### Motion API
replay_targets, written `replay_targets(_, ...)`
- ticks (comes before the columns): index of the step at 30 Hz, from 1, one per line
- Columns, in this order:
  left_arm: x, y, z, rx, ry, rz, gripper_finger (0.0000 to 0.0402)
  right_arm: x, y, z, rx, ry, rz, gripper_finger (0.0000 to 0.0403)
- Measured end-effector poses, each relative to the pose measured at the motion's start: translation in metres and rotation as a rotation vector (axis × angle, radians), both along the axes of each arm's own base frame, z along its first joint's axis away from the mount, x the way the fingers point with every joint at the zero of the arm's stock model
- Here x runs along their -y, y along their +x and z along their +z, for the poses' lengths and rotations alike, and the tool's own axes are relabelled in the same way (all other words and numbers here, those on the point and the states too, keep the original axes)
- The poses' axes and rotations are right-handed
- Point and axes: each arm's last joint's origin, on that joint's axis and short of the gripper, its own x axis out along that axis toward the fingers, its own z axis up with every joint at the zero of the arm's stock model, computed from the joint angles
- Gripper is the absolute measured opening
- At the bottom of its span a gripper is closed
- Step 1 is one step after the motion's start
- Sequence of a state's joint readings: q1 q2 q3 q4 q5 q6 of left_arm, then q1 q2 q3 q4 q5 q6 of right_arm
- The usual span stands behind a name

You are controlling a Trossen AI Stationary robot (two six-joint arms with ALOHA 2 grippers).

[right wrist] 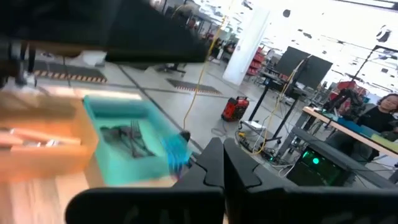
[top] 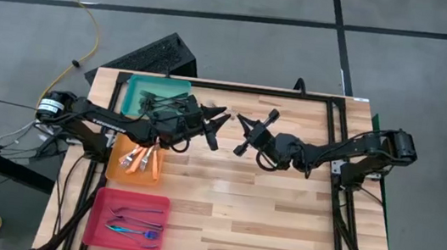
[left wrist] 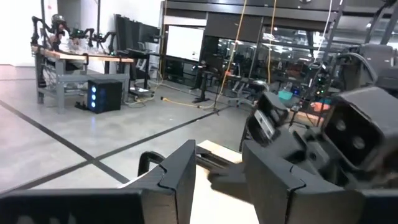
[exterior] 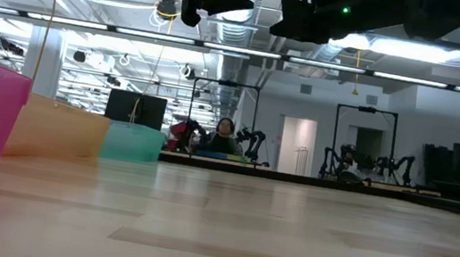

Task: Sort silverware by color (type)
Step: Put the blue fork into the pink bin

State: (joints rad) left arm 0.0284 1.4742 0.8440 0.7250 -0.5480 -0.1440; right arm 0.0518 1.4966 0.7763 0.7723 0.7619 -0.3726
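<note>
Both grippers hang level above the middle of the table, facing each other a short way apart. My left gripper [top: 217, 127] [left wrist: 217, 180] is open with nothing between its fingers. My right gripper [top: 242, 131] [right wrist: 222, 163] is shut. In the right wrist view a blurred blue shape [right wrist: 176, 153] shows right beside its fingertips; what it is cannot be made out. Dark forks [top: 161, 100] lie in the teal tray [top: 136, 89]. Orange-handled forks [top: 140, 160] lie in the orange tray [top: 119, 172], and blue-handled forks [top: 133, 231] in the pink tray [top: 99, 229]. My right gripper's shut fingers [right wrist: 211, 163] have the blurred blue shape close beside their tips. I cannot tell whether they touch or hold it.
The three trays stand in a row along the table's left side, teal farthest and pink nearest. A dark metal frame [top: 332, 147] runs around the tabletop. Bare wood [top: 264, 215] fills the middle, right and near parts. A person [exterior: 224, 135] sits far behind the table.
</note>
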Motion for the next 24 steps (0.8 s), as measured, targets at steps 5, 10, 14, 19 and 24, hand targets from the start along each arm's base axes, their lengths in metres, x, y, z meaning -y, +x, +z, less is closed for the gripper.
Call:
replay_targets(5, 0.001, 0.0, -0.003, -0.034, 0.003, -0.011, 0.0115, -0.004, -0.001, -0.001, -0.043, -0.013, 0.01, 0.0012)
replay_targets(10, 0.011, -0.008, 0.008, -0.113, 0.113, -0.102, 0.0115, -0.013, -0.004, -0.004, -0.161, -0.064, 0.044, 0.0044)
replay_targets(14, 0.008, -0.024, 0.011, -0.244, 0.103, -0.043, 0.0115, -0.02, -0.006, -0.006, -0.198, -0.075, 0.108, 0.0066)
replay_targets(19, 0.009, -0.041, 0.022, -0.255, 0.058, -0.04, 0.0115, -0.015, -0.004, -0.007, -0.205, -0.066, 0.174, 0.0071)
replay_targets(24, 0.009, -0.048, 0.024, -0.288, 0.056, -0.042, 0.0115, 0.007, -0.002, -0.014, -0.21, 0.04, 0.288, 0.0083)
